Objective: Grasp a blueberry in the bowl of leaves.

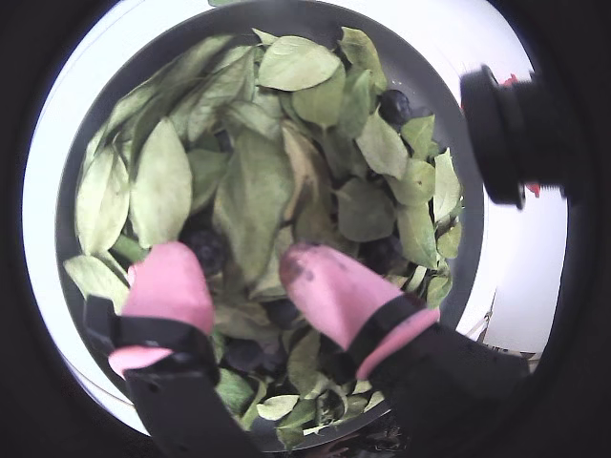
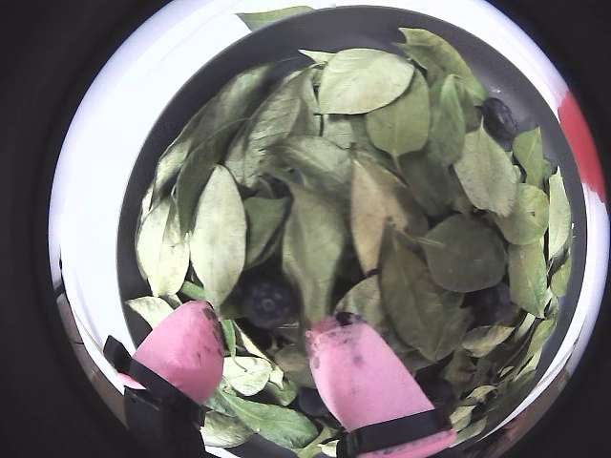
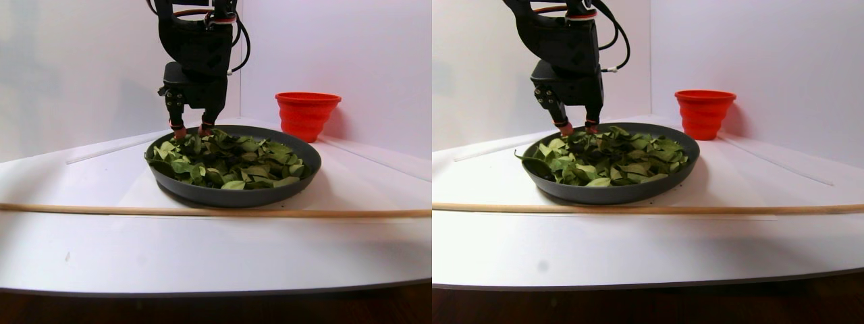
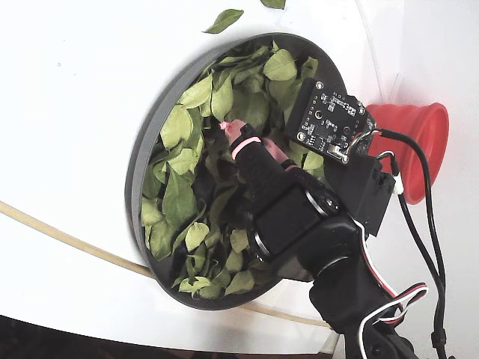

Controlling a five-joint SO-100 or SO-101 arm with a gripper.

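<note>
The end effector (image 2: 263,358) hangs spread over the bowl (image 2: 286,33), pink fingertips (image 2: 358,367) down among the leaves (image 2: 310,239) near the bowl's rim. A dark blueberry (image 2: 268,299) sits half buried in the bowl, just ahead of the gap between the tips. Looks like the approach step; next it probably needs to nudge forward, dip, then close gently so the berry doesn't roll under a leaf.

A red ribbed cup (image 3: 308,115) stands upright on a white bench (image 3: 202,250). A long thin wooden stick (image 3: 216,212) lies flat across the bench, well in front of the cup in the stereo pair view. In the fixed view, two loose green leaves (image 4: 223,19) lie on the bench far from the cup
</note>
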